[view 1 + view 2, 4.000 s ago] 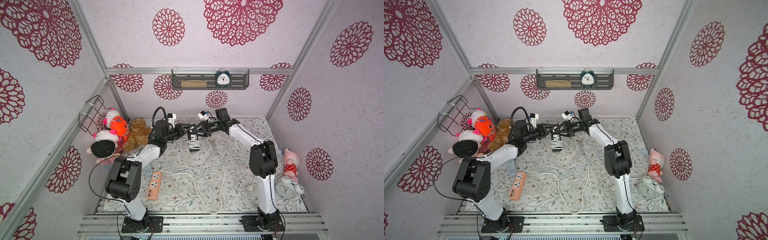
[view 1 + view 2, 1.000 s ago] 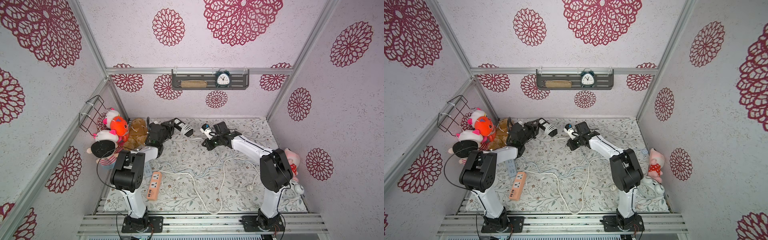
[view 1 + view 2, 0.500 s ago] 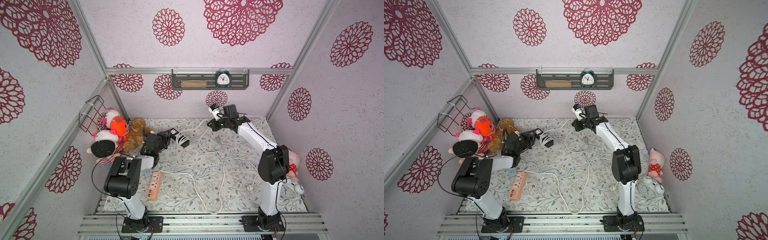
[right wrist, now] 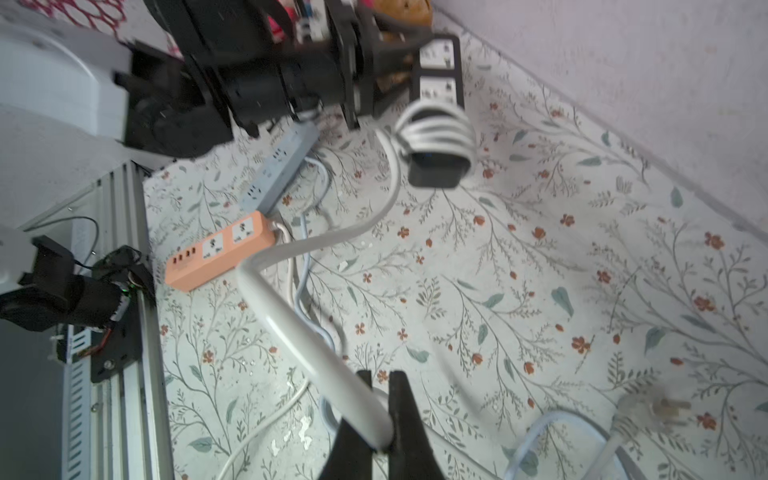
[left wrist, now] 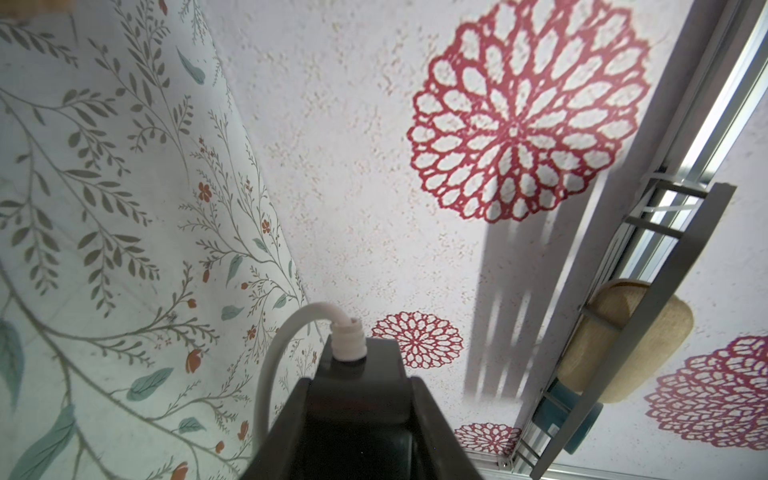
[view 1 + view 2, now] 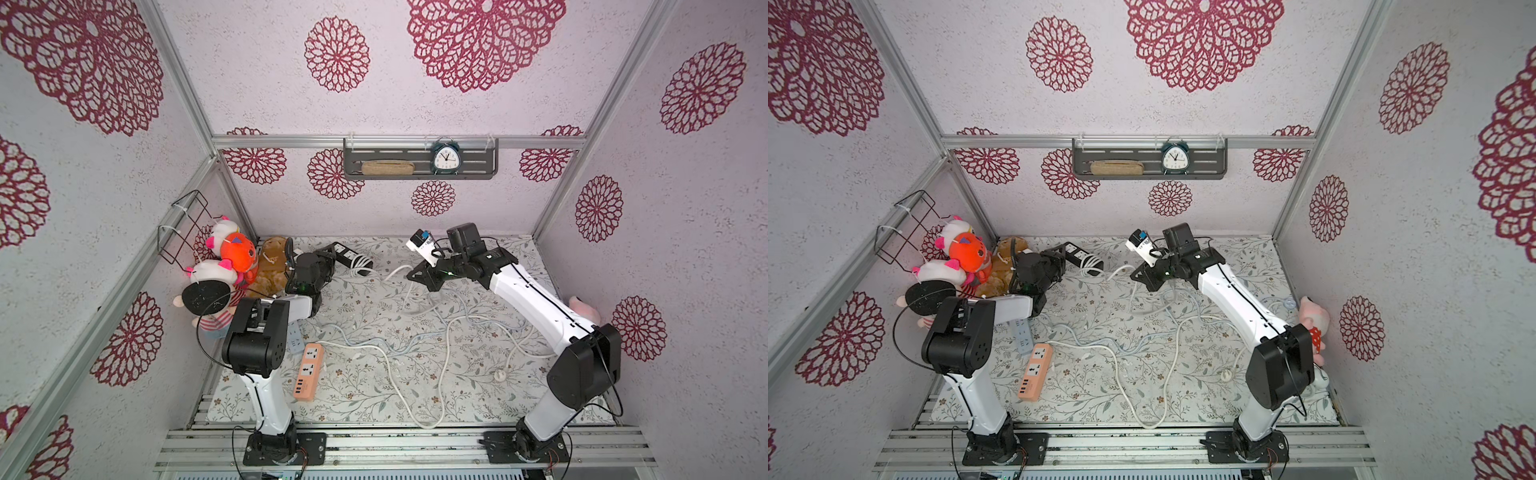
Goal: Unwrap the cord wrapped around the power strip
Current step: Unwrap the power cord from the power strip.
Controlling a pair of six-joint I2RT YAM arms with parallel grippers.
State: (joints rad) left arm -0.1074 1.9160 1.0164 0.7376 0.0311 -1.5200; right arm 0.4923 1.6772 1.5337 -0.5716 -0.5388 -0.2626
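A black power strip (image 6: 345,252) (image 6: 1074,250) hangs above the back left of the table, with white cord (image 6: 362,262) still coiled round its free end. My left gripper (image 6: 329,258) (image 6: 1061,258) is shut on its other end. In the left wrist view the strip's end (image 5: 360,370) fills the gap of the left gripper (image 5: 361,386), and the cord (image 5: 291,328) leaves it there. My right gripper (image 6: 419,276) (image 6: 1143,279) (image 4: 380,376) is shut on the loose cord (image 4: 316,332), which runs back to the coils (image 4: 436,129).
An orange power strip (image 6: 308,376) (image 4: 220,257) and a grey-blue one (image 4: 278,170) lie at the front left among several loose white cables (image 6: 415,353). Plush toys (image 6: 232,257) crowd the left wall, and another (image 6: 1312,320) sits by the right wall. A shelf with a clock (image 6: 444,160) hangs behind.
My right gripper swung up toward the back wall with the cord, then came back down toward the middle. The left gripper turned and shifted the strip, keeping hold.
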